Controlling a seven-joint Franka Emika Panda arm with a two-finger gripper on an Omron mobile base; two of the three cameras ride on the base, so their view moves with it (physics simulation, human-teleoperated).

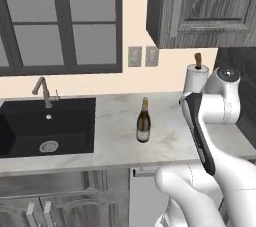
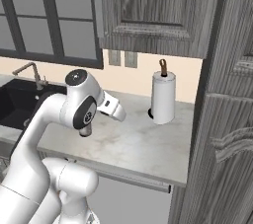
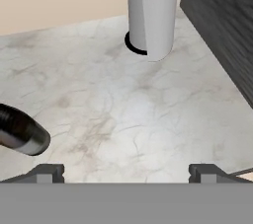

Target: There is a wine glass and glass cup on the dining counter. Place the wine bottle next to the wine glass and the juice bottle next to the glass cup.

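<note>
The wine bottle [image 1: 143, 121], slim and dark with a gold top and pale label, stands upright on the marble counter [image 1: 115, 141] just right of the black sink. My gripper [image 3: 126, 174] hovers over the counter's right part and faces the paper towel roll, well right of the bottle. Its fingertips [image 3: 47, 172] stand wide apart: it is open and holds nothing. The wine glass, glass cup, juice bottle and dining counter are out of view.
A black sink [image 1: 47, 126] with a faucet [image 1: 44, 91] lies left of the bottle. A paper towel roll [image 2: 163, 97] stands at the back right. A tall dark wood cabinet [image 2: 227, 119] walls the counter's right end, and upper cabinets [image 1: 200, 6] hang above.
</note>
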